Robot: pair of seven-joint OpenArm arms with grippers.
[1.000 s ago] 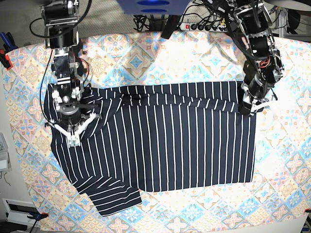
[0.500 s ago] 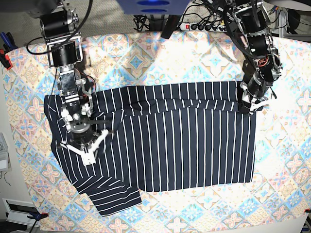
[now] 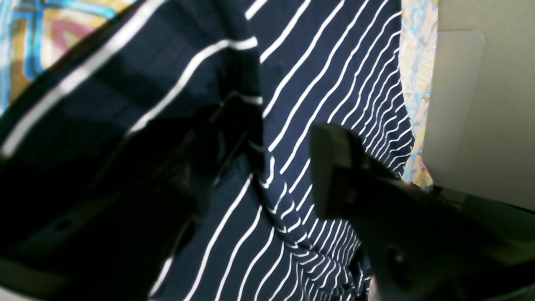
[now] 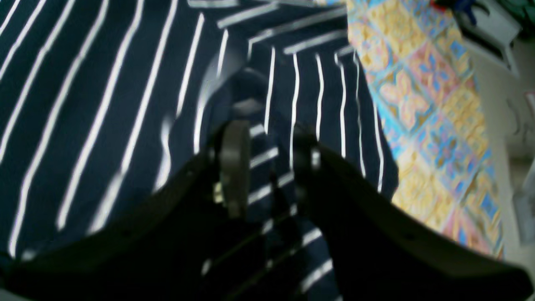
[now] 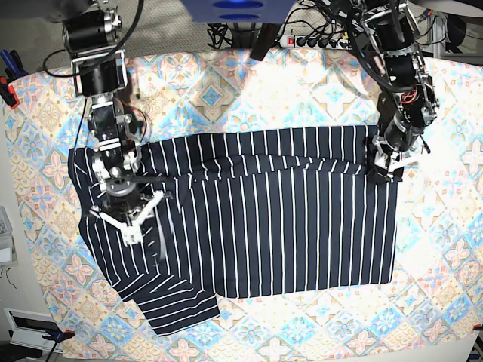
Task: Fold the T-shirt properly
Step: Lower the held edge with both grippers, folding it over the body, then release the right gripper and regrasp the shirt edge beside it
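Observation:
The T-shirt (image 5: pixel 287 226), dark navy with thin white stripes, lies spread flat on the tablecloth, its top edge folded down into a band and one sleeve sticking out at the bottom left. My right gripper (image 5: pixel 127 222) rests on the shirt's left part. In the right wrist view its jaws (image 4: pixel 269 161) stand apart, with striped cloth (image 4: pixel 83 83) showing through the gap. My left gripper (image 5: pixel 383 166) sits on the shirt's upper right corner. In the left wrist view its fingers (image 3: pixel 267 167) are spread over a raised crease of the cloth (image 3: pixel 334 62).
The pastel tile-patterned tablecloth (image 5: pixel 226 90) covers the table around the shirt. A power strip and cables (image 5: pixel 317 39) lie beyond the left edge. Blue and red clamps (image 5: pixel 9 72) hold the tablecloth at the left edge. The floor shows past the table's left side.
Both grippers were shut on the cloth and now stand with jaws apart. The right gripper carried the shirt's left side fold down and inward, then let it lie flat.

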